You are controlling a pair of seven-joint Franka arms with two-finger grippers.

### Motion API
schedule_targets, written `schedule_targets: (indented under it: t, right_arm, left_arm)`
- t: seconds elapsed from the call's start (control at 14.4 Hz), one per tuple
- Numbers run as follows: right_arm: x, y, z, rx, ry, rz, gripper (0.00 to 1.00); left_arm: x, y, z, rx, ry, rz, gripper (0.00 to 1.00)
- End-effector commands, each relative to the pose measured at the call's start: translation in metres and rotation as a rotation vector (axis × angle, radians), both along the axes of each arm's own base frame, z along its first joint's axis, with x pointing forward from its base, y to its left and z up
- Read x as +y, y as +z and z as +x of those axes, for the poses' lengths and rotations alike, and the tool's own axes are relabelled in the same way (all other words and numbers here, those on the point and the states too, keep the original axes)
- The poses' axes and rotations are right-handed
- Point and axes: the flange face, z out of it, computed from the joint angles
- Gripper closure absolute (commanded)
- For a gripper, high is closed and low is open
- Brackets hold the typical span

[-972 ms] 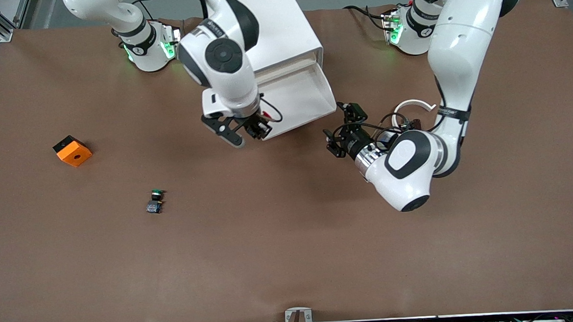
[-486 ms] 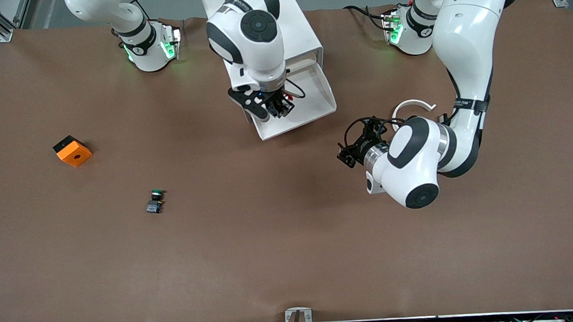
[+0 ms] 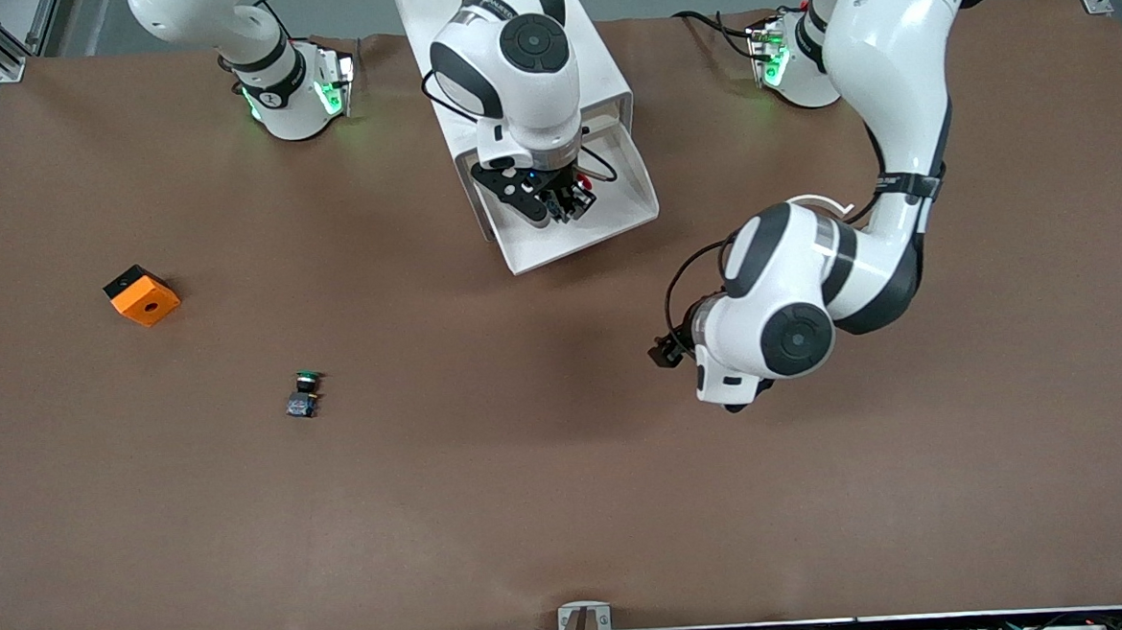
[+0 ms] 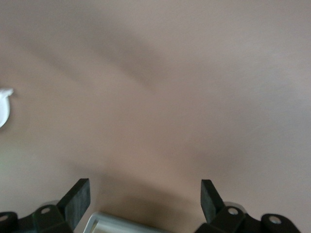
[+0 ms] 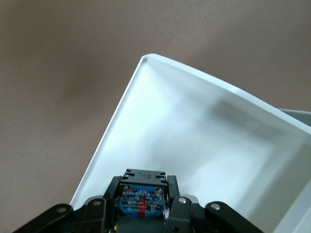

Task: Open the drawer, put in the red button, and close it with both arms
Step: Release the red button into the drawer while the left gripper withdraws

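Over the open drawer at upper centre, the right gripper pinches the red button, wrist pointing down. At centre right, the left gripper hangs spread and empty above bare table.

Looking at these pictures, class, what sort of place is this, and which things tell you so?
Probably a robotics lab: two white arms are mounted at a brown-covered table framed in aluminium, with a white drawer unit and small parts like an orange block.
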Motion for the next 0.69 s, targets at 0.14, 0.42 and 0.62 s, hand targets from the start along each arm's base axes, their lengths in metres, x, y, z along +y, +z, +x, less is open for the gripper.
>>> schedule_targets:
  t: [0.14, 0.42, 0.62]
  right_arm:
    - [0.011, -0.003, -0.002, -0.011, -0.042, 0.012, 0.97]
    - [0.031, -0.004, -0.008, -0.021, -0.052, 0.015, 0.0]
    - [0.028, 0.011, 0.005, -0.036, -0.051, 0.035, 0.0]
  left_arm:
    - [-0.025, 0.003, -0.003, -0.136, -0.169, -0.027, 0.0]
    - [-0.055, 0.003, -0.019, -0.241, -0.235, -0.063, 0.0]
    - [-0.069, -0.004, -0.042, -0.22, -0.269, -0.053, 0.0]
